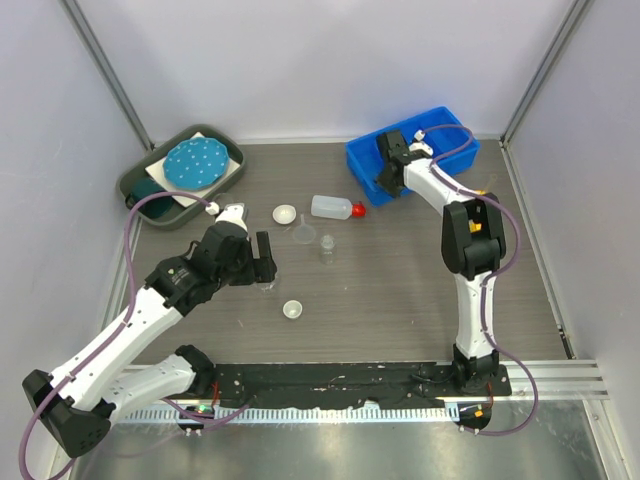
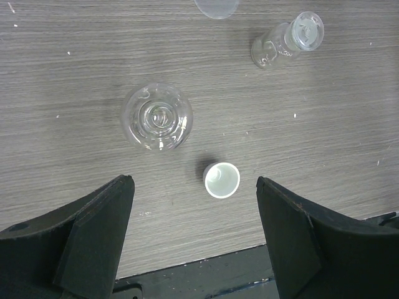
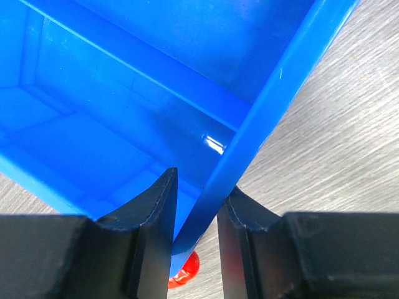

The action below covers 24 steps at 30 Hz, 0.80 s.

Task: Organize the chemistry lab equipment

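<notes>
Far left: dark green tray [image 1: 142, 168] holding a teal white-dotted disc [image 1: 195, 163].

Left fingers [image 2: 93, 237] spread wide, gripping nothing, hanging above the counter [image 1: 400, 280]. Left wrist view shows a round clear flask [image 2: 157, 117] upright on the counter just ahead of the open gap. A small white dish [image 2: 221, 180] sits near it, not touching.

Centre, loose on the counter:
- a second white dish [image 1: 285, 214]
- a clear funnel [image 1: 305, 234]
- a small stoppered glass flask [image 1: 327, 248]
- a translucent bottle [image 1: 333, 208] lying on its side, red cap [image 1: 357, 211] pointing toward the bin

Right rear: blue divided bin [image 1: 462, 148], with bare compartment floors in the right wrist view.

Right fingers [image 3: 149, 237] nearly closed, pinching the bin's side wall, one finger inside and one outside.
</notes>
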Tool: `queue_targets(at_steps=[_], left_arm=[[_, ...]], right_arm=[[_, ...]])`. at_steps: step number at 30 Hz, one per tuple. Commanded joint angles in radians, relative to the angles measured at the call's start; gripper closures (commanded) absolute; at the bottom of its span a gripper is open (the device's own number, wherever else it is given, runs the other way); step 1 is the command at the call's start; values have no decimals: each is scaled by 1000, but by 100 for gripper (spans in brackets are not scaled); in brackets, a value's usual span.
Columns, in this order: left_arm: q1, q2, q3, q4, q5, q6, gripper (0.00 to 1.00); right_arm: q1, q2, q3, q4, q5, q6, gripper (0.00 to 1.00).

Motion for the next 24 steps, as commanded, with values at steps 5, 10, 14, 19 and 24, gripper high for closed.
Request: queue_targets(at_steps=[5, 10, 14, 19, 24], left_arm=[[-3, -29, 46, -22, 2, 2, 16], [-3, -41, 38, -24, 5, -6, 16], [-3, -46, 32, -27, 3, -7, 16], [-3, -51, 31, -27, 2, -9, 16], [-3, -46, 35, -27, 3, -9, 16]], right_arm=[[43, -160, -74, 106, 111, -170, 99], [57, -189, -108, 117, 132, -198, 99], [62, -219, -129, 123, 165, -219, 99], [63, -253, -133, 117, 189, -253, 99], [65, -301, -160, 114, 232, -276, 99]])
